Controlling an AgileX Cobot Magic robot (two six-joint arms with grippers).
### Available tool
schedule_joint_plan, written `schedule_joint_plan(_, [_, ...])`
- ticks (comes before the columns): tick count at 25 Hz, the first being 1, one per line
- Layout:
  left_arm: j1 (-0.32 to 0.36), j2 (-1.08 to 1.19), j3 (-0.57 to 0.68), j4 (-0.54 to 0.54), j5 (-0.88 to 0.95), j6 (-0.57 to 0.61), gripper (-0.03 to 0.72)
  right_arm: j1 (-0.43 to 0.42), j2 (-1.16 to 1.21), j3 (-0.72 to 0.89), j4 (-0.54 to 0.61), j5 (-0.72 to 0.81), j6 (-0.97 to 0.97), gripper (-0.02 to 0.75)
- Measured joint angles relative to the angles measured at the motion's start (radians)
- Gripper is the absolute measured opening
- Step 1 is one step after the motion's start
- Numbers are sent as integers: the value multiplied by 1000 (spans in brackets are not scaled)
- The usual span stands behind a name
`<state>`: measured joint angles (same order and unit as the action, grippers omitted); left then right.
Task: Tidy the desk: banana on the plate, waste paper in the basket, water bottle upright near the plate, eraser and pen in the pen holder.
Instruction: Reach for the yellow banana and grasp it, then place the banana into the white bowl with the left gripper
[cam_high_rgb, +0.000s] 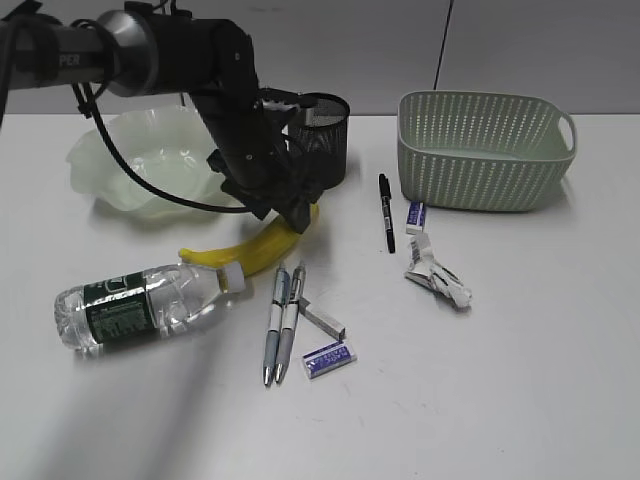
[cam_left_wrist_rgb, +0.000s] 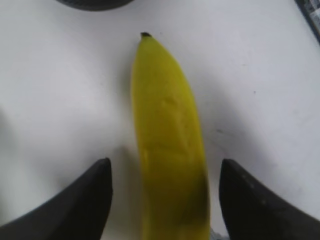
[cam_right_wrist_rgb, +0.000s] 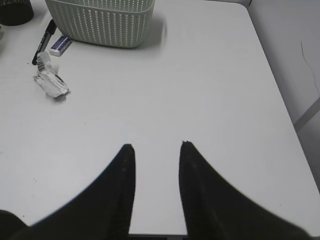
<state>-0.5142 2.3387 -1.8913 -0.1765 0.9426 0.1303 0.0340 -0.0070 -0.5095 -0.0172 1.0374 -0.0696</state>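
bright, even light; soft shadows fall toward 7 o'clock from the clear plastic water bottle (cam_high_rgb: 150, 305). the curved yellow banana (cam_left_wrist_rgb: 170, 145) looks blurred (left wrist view, close range).

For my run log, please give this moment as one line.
left gripper: open, straddling yellow banana | right gripper: open, idle | banana: on white table

A smooth yellow banana (cam_left_wrist_rgb: 170, 145) with a small dark tip lies on the plain white tabletop (cam_left_wrist_rgb: 60, 90), running from six o'clock up to its tip near twelve. The left gripper (cam_left_wrist_rgb: 165, 192) straddles it, one black finger (cam_left_wrist_rgb: 75, 205) at seven o'clock and the other at five, both apart from the peel. A dark curved rim (cam_left_wrist_rgb: 92, 4) shows at eleven o'clock.
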Motion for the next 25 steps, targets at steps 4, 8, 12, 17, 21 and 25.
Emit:
schedule_joint_plan(4, [0,26,-1,27,-6,0,503,0,0,0,0,0,0,254])
schedule_joint_plan(8, [-4,47,-2,27,-9,0,458,0,0,0,0,0,0,254])
schedule_joint_plan(12, [-23,50,-4,42,-37,1,324,0,0,0,0,0,0,254])
schedule_joint_plan(17, [-64,32,-2,42,-48,1,321,0,0,0,0,0,0,253])
schedule_joint_plan(21, [-90,-43,-2,40,-51,4,321,0,0,0,0,0,0,253])
schedule_joint_plan(25, [-105,-144,-2,37,-57,4,321,0,0,0,0,0,0,253])
